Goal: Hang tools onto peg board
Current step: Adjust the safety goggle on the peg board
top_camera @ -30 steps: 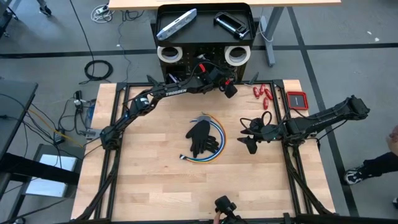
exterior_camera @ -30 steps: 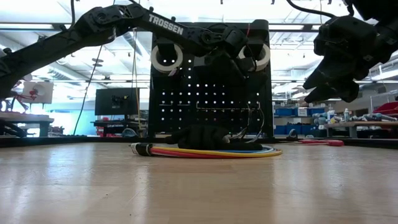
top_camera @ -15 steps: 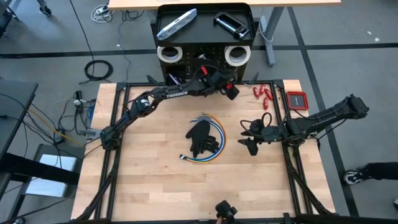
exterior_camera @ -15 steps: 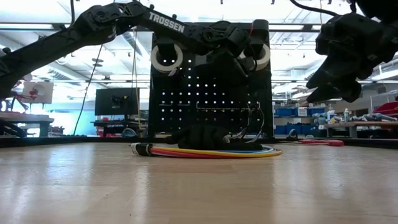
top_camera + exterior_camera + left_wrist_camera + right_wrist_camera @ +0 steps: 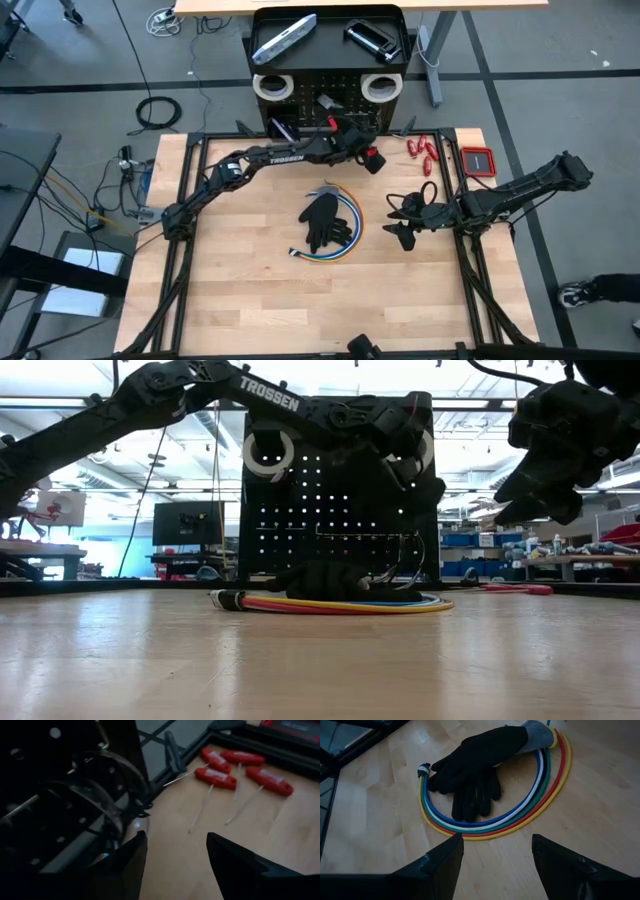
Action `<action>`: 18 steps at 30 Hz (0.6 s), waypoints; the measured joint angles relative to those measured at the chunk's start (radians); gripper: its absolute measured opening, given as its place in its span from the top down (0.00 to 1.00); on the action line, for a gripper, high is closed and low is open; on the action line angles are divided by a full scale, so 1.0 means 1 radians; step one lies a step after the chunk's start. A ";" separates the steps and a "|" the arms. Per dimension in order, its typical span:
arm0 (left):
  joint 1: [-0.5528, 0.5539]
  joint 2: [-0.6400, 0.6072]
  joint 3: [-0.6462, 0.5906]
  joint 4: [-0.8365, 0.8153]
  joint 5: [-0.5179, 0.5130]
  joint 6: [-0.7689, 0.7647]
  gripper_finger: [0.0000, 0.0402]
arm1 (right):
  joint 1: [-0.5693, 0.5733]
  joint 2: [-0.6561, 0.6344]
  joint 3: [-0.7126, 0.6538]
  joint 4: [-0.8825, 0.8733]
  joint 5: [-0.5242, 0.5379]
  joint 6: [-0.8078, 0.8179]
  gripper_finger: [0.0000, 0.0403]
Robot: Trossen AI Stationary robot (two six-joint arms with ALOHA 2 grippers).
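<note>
Red-handled tools (image 5: 235,767) on the table just beyond the left gripper's (image 5: 175,857) parted, empty fingers.

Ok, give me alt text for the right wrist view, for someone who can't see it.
A black glove with a grey cuff lies on the wooden table, on top of a bundle of curved coloured cables in red, yellow, green, white and blue. The right gripper hangs above with its two dark fingers open and empty.
</note>
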 joint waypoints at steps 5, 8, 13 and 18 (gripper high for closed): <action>-0.021 0.000 -0.022 0.012 0.007 0.001 0.47 | 0.000 0.000 0.000 -0.002 0.001 0.011 0.39; -0.046 -0.011 -0.022 -0.011 0.015 0.022 0.47 | 0.000 0.000 0.000 -0.002 0.029 0.010 0.39; -0.113 -0.079 -0.022 -0.088 0.000 0.105 0.47 | -0.001 0.000 0.000 -0.005 0.119 -0.011 0.41; -0.166 -0.217 -0.096 -0.169 -0.066 0.147 0.47 | -0.060 0.025 0.000 -0.005 0.252 -0.106 0.43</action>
